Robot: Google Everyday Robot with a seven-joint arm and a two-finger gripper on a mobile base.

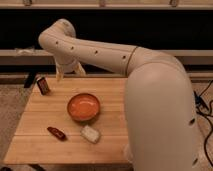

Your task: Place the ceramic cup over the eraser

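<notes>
The eraser, a small dark reddish-brown upright block, stands at the table's far left corner. My gripper hangs from the white arm over the table's back edge, just right of the eraser and slightly above it. Its two pale fingers are spread apart, and I see nothing between them. The ceramic cup is hidden or out of view.
An orange bowl sits mid-table on the wooden table. A flat red elongated thing and a pale flat block lie near the front. My bulky white arm covers the table's right side. Dark cables hang at far right.
</notes>
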